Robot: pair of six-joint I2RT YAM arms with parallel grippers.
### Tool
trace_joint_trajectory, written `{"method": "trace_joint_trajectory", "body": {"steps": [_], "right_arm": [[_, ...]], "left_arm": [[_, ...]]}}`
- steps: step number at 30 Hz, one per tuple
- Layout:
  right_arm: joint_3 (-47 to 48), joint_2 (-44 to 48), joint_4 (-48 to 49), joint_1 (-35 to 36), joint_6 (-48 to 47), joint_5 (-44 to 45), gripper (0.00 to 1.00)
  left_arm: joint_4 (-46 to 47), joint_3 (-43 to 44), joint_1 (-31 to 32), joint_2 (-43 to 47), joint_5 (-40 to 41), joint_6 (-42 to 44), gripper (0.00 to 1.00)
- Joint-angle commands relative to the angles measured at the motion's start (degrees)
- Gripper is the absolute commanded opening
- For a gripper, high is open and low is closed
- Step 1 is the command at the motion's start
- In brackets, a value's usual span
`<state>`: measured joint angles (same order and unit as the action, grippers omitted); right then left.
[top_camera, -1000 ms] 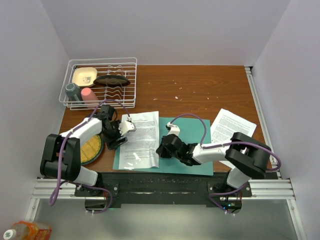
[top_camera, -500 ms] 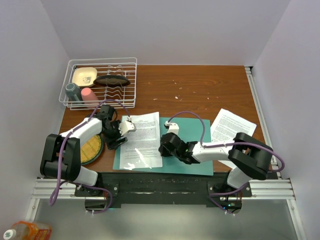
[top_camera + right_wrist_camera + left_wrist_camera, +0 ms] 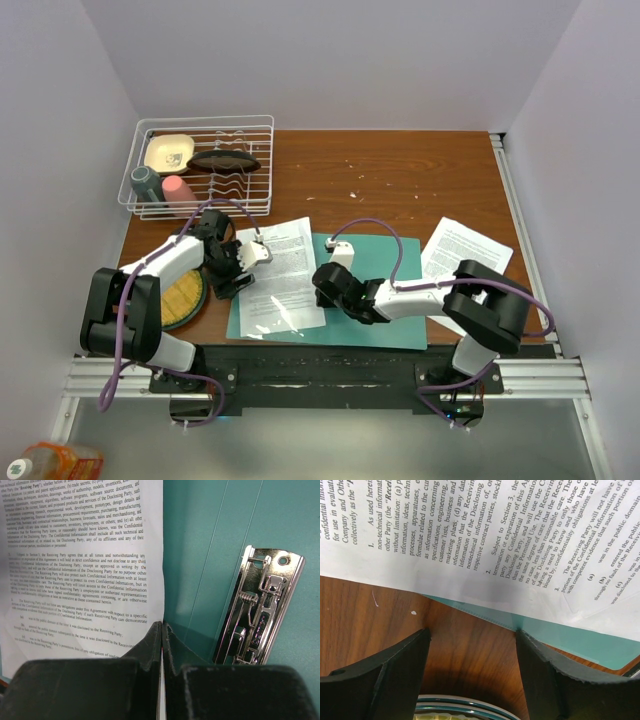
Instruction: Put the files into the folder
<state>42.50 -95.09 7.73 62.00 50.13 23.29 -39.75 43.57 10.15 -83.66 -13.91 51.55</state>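
While the right fingers [image 3: 159,632] pinch the sheet [image 3: 85,555] by its edge (beside the clip [image 3: 260,610]) on the left half of the folder [image 3: 200,540], the left fingers [image 3: 402,667] stand wide over the counter [image 3: 370,615]; another sheet [image 3: 465,255] lies well right.

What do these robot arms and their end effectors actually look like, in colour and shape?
The left arm and right arm both have white tubular links joined by bulky black joints, and a purple cable loops along each. The left end effector and right end effector each carry two matte black, wedge-shaped fingers. I can't see any markings on them.
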Motion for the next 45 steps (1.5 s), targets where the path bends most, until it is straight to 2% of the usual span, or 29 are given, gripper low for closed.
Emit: {"method": "trace_joint_trajectory", "body": {"steps": [1,13,25,45], "right_arm": [[-0.3,1.3,-2.2,0.2,3.4,5.0,0.00],[-3.2,5.4,-4.9,1.0,11.6,3.0,0.00],[-1.1,3.2,-5.4,4.7,13.6,0.4,0.00],[0.9,-0.2,-4.2,5.0,13.1,0.4,0.00]], "left_arm": [[-2.5,-0.5,0.1,-1.0,-3.4,-1.3,0.73],[-2.6,-0.3,0.1,-0.8,-3.4,-1.5,0.72],[-3.3,0.1,0.1,-0.3,-3.4,-1.6,0.72],[-3.4,-0.2,0.1,0.1,-3.4,-1.4,0.71]]}}
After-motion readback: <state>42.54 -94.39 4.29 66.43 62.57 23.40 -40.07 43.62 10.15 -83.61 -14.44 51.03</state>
